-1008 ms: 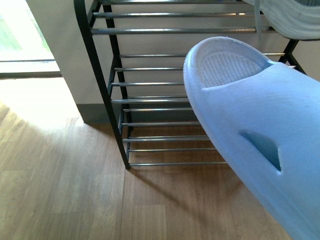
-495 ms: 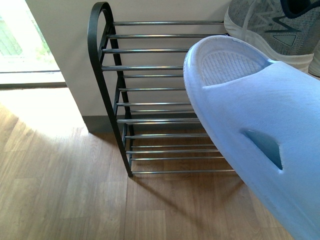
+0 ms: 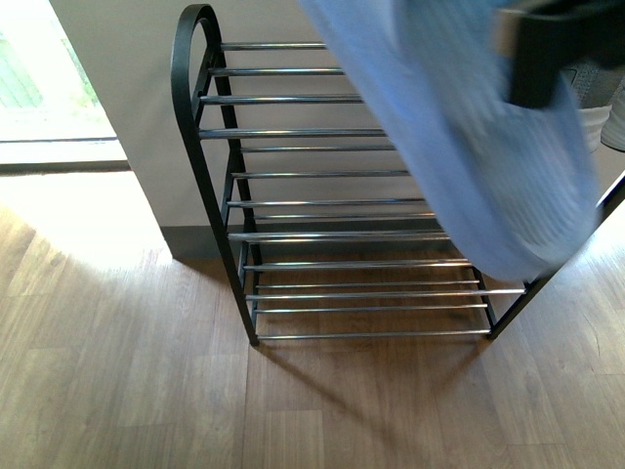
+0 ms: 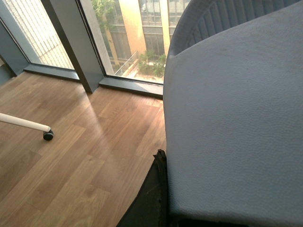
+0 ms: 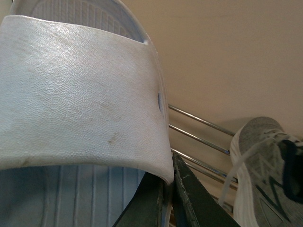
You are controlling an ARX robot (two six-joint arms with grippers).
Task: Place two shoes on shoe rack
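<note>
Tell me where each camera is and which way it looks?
Front view: on the robot's body, facing the shoe rack by the wall; a blurred blue slide crosses close in front, with a dark gripper part on it.
Left wrist view: on the left arm, facing a window and wood floor, over a slide it carries; a dark finger shows.
Right wrist view: on the right arm, facing the rack's rods and a grey sneaker past another slide.
Shared: front and right wrist views both show the rack.

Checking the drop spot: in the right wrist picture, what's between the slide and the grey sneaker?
Bare chrome rods of the rack and the dark gripper fingers, between slide and sneaker, in the right wrist view.
</note>
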